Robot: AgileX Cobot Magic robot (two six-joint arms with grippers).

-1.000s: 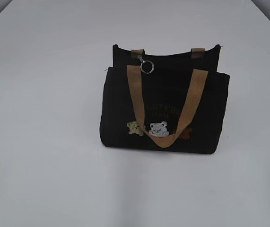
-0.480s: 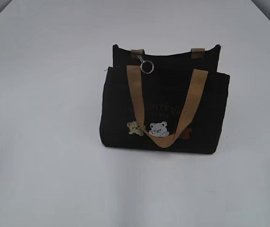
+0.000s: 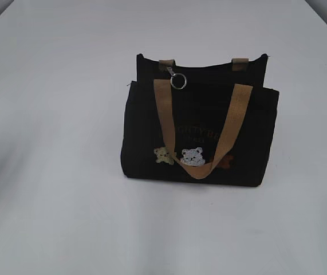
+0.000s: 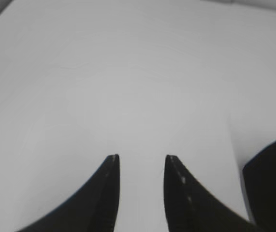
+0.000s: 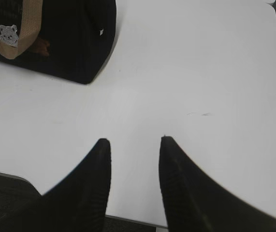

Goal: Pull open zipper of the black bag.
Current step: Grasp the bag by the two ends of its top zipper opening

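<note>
White table, one black bag upright at center.
Two grippers, left gripper and right gripper, parted, empty; zipper pull at 11 o'clock.

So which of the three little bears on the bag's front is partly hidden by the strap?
The brown bear at the right; the tan strap crosses it, while the yellow bear and white bear show fully.

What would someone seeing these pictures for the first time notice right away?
A black bag stands upright, alone mid-table, with a tan handle drooping over three small cartoon bears. A silver key ring on the zipper pull glints near its top left. Both grippers hang open over bare white table.
</note>
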